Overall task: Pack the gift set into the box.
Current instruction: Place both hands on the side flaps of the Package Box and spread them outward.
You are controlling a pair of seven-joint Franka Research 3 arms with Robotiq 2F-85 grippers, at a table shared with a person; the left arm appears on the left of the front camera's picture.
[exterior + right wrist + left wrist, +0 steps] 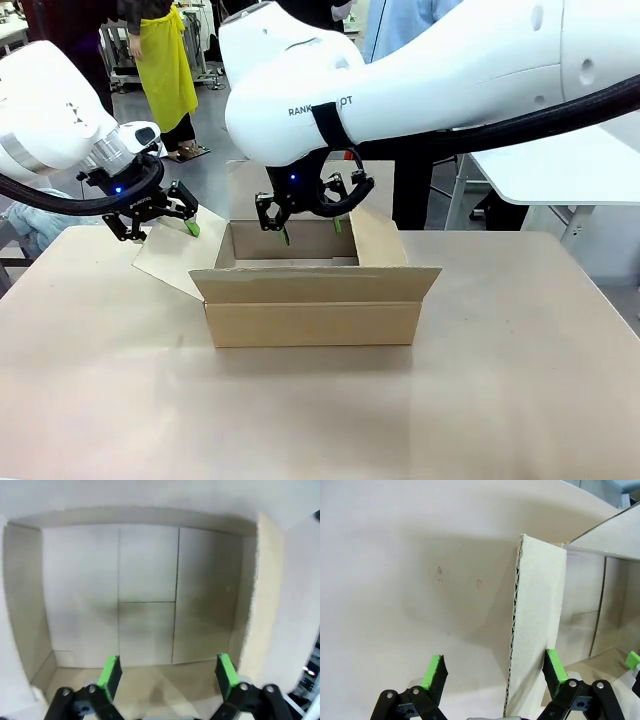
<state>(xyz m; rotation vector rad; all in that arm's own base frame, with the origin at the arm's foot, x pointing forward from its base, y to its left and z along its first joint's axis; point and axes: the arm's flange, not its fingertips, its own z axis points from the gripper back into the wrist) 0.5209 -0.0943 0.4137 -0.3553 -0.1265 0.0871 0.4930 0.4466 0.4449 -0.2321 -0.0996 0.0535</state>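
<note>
On the tabletop [320, 410] near its far edge, box [312, 305] open, floor bare; left gripper [162, 228] fingers apart astride left flap [170, 265], right gripper [310, 232] fingers apart over cavity; cardboard likely light, stiff: hold by flap edge.

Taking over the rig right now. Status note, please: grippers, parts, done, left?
Left gripper: open, its fingers straddling the left flap of the box, not clamped on it.
Right gripper: open, holding nothing, above the box opening and pointing down into it.
Box: mid-table, flaps open. In the right wrist view its floor is bare cardboard.
Done: box stands open.
Left: the gift set is not yet packed. Get it into the box.
</note>
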